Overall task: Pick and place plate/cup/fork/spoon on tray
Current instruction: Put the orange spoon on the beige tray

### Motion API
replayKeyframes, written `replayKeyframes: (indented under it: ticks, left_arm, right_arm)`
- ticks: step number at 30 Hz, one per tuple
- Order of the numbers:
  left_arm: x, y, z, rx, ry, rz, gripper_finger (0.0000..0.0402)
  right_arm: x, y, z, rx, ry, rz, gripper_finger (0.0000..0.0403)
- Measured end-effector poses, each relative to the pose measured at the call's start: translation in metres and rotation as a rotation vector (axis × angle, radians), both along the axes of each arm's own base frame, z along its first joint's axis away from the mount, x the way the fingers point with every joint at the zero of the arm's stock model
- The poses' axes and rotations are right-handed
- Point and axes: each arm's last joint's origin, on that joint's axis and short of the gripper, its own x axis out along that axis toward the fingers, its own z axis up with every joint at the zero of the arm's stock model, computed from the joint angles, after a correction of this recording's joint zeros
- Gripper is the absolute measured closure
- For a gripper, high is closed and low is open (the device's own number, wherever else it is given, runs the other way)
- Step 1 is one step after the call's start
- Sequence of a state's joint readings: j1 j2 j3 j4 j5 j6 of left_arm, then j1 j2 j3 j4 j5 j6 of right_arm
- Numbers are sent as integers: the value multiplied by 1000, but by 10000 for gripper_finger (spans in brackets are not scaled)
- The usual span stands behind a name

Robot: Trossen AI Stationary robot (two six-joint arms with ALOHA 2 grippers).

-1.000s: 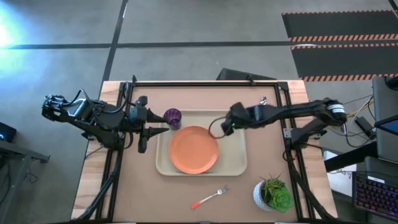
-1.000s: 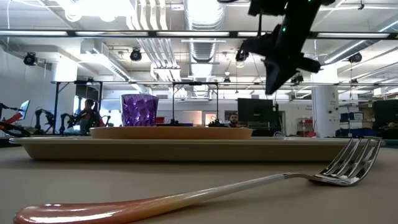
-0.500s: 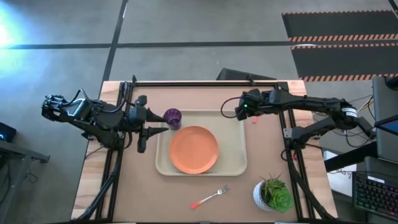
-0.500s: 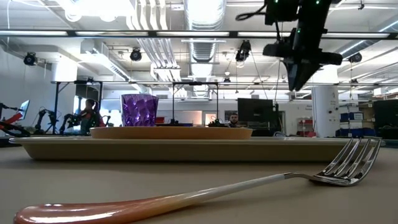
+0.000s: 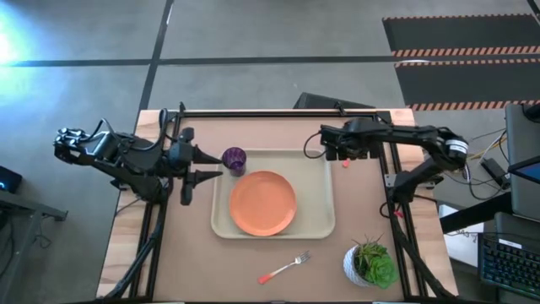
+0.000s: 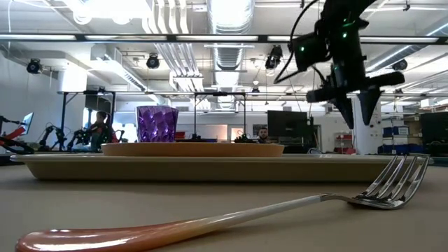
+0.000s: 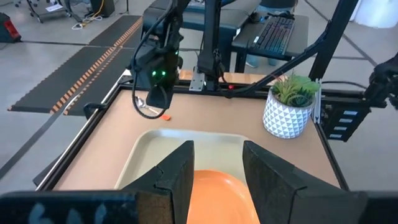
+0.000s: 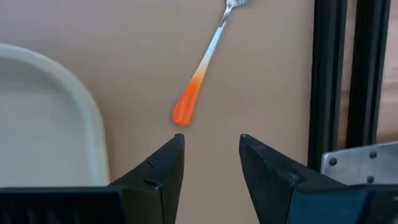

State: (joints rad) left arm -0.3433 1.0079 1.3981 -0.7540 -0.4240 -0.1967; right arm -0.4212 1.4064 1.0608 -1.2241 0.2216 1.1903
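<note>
High view: right gripper (image 5: 331,150) moved away from the plate (image 5: 263,203) since the earlier picture, now beyond the far right corner of the tray (image 5: 319,221), above the bare table (image 5: 194,262). Fingers now partly open, holding nothing. Left gripper (image 5: 205,165) unchanged at the tray's far left corner, just beside the cup (image 5: 234,160), jaws apart and empty. On the tray: plate in the middle, cup in the far left corner. Fork (image 5: 285,268) on the table near the front, apart from the tray; white plant pot (image 5: 369,263) to its right.

Low view: fork (image 6: 210,224) close in front, tray (image 6: 210,168) behind it with plate (image 6: 192,149) and cup (image 6: 157,124); right gripper (image 6: 348,105) hanging high. People far in the room.

Left wrist view: spoon (image 7: 149,111) on the table past the tray's (image 7: 140,158) corner, under the right arm; not clear from above.

Right wrist view: spoon (image 8: 202,68) lying ahead of the open fingers (image 8: 163,165), beside the tray's edge (image 8: 87,118), untouched.
</note>
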Motion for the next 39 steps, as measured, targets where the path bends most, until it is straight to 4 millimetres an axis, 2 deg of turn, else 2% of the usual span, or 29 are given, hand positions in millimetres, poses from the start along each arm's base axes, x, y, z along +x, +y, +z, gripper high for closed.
replayKeyframes:
  ticks: [8,12,23,30,39]
  left_arm:
    - [-13,5,2,0,-3,0,282]
    - [-19,7,1,5,17,0,282]
    - [-31,11,2,23,0,-9,282]
    - [-32,12,2,26,-1,-9,282]
    - [-33,12,2,46,-1,-14,282]
  right_arm:
    - [4,-32,-27,74,-41,-102,259]
    - [1,-44,-33,96,-74,-136,259]
    - [-22,-55,-40,146,-93,-216,259]
    - [-22,-66,-58,84,-249,-248,259]
    - [-39,-70,-65,111,-193,-257,259]
